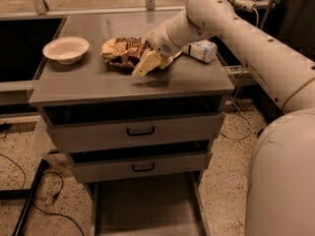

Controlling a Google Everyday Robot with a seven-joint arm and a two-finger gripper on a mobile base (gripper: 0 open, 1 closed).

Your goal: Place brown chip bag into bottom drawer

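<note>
The hand (143, 66) sits low over the grey tabletop (98, 85), at the right end of the brown chip bag (122, 51), its pale tip slanting down and to the left so that it touches or nearly touches the bag's edge. The hand is wide open, but whether it is already gripping the bag cannot be told from this angle. The bag lies crumpled on the tabletop, about the middle of it and towards the back. A white bowl (66, 49) stands well to the left of the bag, and a clear plastic bottle (201, 50) with a white label lies on its side to the right, just behind the robot's wrist. The white arm (231, 28) reaches in from the right. Below the tabletop are two grey drawer fronts (140, 131) with black handles, both slightly ajar. Under them the bottom drawer (147, 205) is pulled out towards the camera, showing its flat grey floor.
</note>
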